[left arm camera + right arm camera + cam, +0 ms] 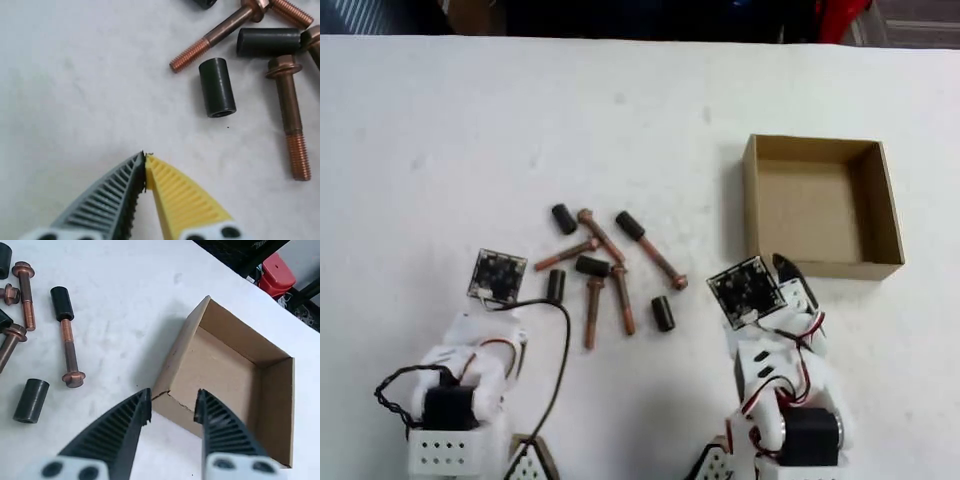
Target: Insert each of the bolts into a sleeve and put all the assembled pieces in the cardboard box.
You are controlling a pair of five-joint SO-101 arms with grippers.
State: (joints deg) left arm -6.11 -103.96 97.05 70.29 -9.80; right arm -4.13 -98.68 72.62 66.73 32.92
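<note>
Several copper bolts (592, 312) and short black sleeves (663, 313) lie scattered mid-table. One bolt (69, 347) carries a sleeve (61, 303) on its threaded end. The cardboard box (820, 268) stands to the right with nothing inside. My left gripper (145, 159) is shut and holds nothing. It hovers over bare table, short of a loose sleeve (217, 87) and a bolt (290, 120). My right gripper (172, 404) is open and holds nothing, just in front of the box's near corner (170, 390). Another loose sleeve (31, 400) lies off to its side.
The white table stretches bare on all sides of the parts. Both arm bases (450, 410) (785, 420) sit at the near edge, with a black cable (560, 350) looping by the left one. Dark clutter and a red object (277, 275) lie beyond the far edge.
</note>
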